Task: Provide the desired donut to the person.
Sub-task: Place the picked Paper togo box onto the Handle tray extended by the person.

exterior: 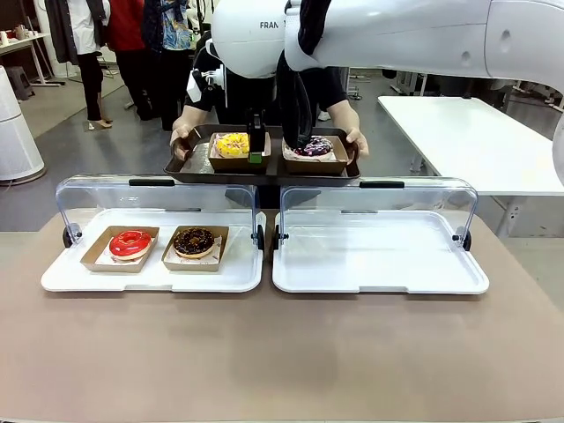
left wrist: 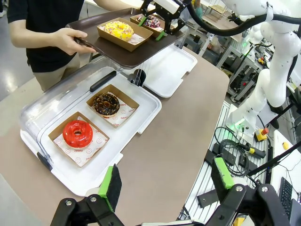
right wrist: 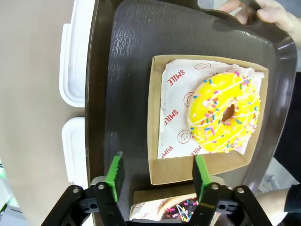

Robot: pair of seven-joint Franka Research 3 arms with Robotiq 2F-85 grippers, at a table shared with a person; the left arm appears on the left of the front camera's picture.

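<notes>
The person (exterior: 231,92) in a black T-shirt holds a dark tray (exterior: 264,176) over the table's far edge with both hands. On it sit a yellow sprinkled donut (exterior: 232,144) (right wrist: 225,113) and a dark sprinkled donut (exterior: 315,147) (left wrist: 151,21), each in a cardboard box. My right gripper (exterior: 256,152) (right wrist: 157,174) hangs open just above the tray between the two boxes, gripping nothing. Over the table's near side, my left gripper (left wrist: 165,181) is open and holds nothing. Which one is the desired donut I cannot tell.
Two white display cases stand with clear lids raised. The left case (exterior: 238,273) holds a red donut (exterior: 130,244) and a chocolate donut (exterior: 194,241) in boxes. The right case (exterior: 379,256) is bare. Brown tabletop (exterior: 282,352) stretches in front.
</notes>
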